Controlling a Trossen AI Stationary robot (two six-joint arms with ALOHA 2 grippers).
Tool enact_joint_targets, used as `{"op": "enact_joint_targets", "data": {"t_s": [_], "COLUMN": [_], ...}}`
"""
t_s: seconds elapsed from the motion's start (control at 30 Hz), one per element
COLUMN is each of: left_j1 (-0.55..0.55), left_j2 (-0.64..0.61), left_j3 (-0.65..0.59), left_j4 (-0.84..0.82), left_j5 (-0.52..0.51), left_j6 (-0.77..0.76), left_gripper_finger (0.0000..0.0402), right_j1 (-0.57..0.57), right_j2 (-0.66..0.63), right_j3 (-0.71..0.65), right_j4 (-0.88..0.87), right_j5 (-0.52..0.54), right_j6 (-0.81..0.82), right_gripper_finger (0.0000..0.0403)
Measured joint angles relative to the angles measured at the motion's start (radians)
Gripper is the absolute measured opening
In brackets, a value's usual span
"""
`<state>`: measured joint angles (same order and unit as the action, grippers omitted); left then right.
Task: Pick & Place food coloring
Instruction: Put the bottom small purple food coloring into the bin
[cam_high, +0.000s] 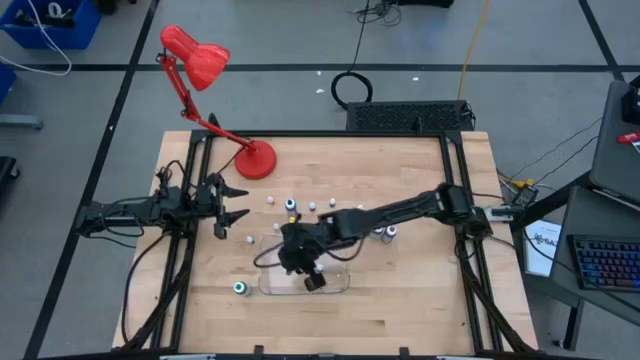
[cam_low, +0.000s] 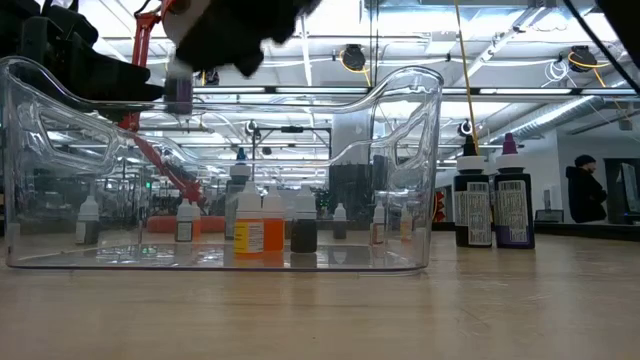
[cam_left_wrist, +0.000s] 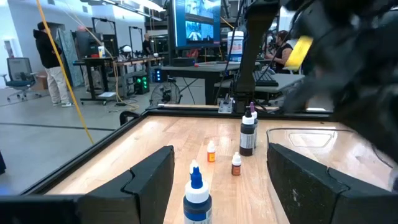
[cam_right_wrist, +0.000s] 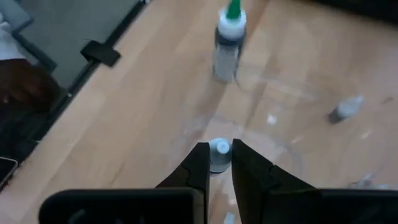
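Note:
The food coloring is a set of tiny dropper bottles standing scattered on the wooden table, such as one white-capped bottle (cam_high: 290, 205) and a teal one (cam_high: 240, 288). My right gripper (cam_high: 312, 280) hangs over the clear plastic tray (cam_high: 270, 285), shut on one small white-capped bottle (cam_right_wrist: 219, 152). In the low view this bottle (cam_low: 180, 92) hangs above the tray's wall (cam_low: 420, 150). At the table's left edge my left gripper (cam_high: 237, 205) waits open, and a blue-capped bottle (cam_left_wrist: 198, 193) stands just ahead of its fingers. My right gripper pinches the small bottle just below its white cap (cam_right_wrist: 219, 148) between its two fingertips (cam_right_wrist: 198, 163). The fingers slant down from the table's right side. The bottle is lifted clear, above the tray, with its cap up.
Two tall dark bottles (cam_low: 490, 205) stand right of the tray. A teal-tipped bottle (cam_right_wrist: 227, 40) and a small one (cam_right_wrist: 345, 109) stand near the tray. A red desk lamp (cam_high: 255, 158) stands at the far left. Several small bottles (cam_low: 262, 228) show through the tray's wall.

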<state>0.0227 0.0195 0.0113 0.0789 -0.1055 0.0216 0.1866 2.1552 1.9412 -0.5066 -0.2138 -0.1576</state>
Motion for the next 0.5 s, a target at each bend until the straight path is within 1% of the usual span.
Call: {"op": "enact_joint_targets", "data": {"t_s": [0.1,0.17,0.33,0.5], "left_j1": [0.0,0.0,0.0,0.0], "left_j2": [0.0,0.0,0.0,0.0], "left_j3": [0.0,0.0,0.0,0.0], "left_j4": [0.0,0.0,0.0,0.0], "left_j5": [0.0,0.0,0.0,0.0], "left_j6": [0.0,0.0,0.0,0.0], "left_gripper_finger": [0.0257,0.0257,0.0257,0.0257], "right_j1": [-0.019,-0.027,-0.029,-0.028], "right_j2": [0.042,0.066,0.119,0.152], "right_j3": [0.0,0.0,0.0,0.0], "right_j4": [0.04,0.057,0.129,0.138], "right_j5": [-0.003,-0.026,-0.027,-0.023], "right_j6": [0.014,0.015,0.019,0.01], "right_gripper_finger": [0.0033,0.0033,0.0033,0.0033]}}
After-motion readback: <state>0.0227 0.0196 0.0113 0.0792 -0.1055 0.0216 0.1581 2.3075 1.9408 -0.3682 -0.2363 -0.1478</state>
